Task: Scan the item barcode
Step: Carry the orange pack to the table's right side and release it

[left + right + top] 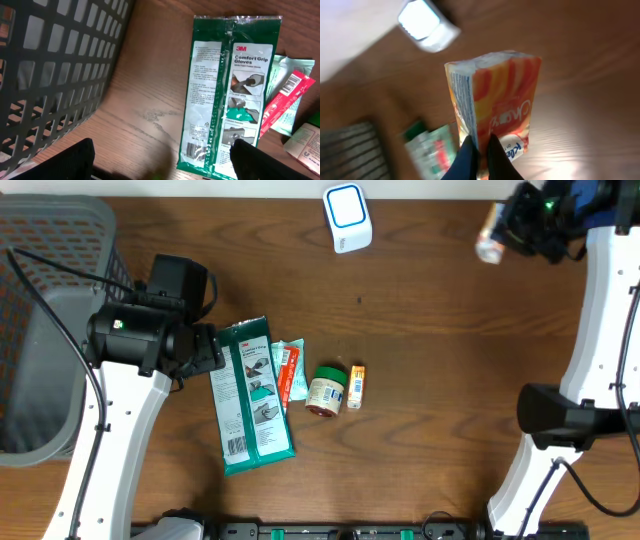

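tissue pack [495,105] in right gripper [479,150]; scanner [347,218] near, glove packet [255,395] apart

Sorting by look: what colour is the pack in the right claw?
Orange and white swirls on the pack, best in the right wrist view.

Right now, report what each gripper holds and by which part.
Right gripper is shut on the orange tissue pack, pinching its short end nearest the wrist. Left gripper is open near the glove pack, holding nothing.
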Action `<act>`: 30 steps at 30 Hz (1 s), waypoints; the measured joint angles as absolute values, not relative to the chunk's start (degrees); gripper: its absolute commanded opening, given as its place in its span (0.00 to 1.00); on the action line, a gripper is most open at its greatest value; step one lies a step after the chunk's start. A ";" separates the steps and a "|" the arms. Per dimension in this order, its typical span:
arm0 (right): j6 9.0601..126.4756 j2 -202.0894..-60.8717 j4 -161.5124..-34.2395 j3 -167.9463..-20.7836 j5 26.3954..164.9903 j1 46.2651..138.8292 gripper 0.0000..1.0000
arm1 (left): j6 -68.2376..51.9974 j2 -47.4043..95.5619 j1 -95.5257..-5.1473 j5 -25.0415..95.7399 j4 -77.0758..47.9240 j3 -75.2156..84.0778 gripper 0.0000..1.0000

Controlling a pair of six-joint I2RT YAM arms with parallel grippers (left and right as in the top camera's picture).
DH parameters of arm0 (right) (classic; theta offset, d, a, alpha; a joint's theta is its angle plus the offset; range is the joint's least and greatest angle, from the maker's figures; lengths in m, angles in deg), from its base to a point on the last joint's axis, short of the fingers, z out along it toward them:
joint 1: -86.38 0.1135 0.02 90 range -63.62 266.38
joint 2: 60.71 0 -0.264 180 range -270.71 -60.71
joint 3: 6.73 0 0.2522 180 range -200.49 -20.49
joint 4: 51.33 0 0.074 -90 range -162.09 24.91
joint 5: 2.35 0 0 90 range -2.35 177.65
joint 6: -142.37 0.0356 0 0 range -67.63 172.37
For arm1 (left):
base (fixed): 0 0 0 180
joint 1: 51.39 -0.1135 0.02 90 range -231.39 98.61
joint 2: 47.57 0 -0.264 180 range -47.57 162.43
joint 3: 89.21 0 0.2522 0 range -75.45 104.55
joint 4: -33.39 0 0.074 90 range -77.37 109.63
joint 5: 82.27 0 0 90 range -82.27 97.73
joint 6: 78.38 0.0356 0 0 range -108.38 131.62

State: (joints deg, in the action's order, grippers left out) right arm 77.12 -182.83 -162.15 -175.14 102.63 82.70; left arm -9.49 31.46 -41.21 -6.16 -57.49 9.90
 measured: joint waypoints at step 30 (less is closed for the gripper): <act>92.34 -183.77 -145.47 -118.29 58.22 72.84 0.04 | -9.49 31.46 -41.21 -6.16 -57.49 9.90 0.88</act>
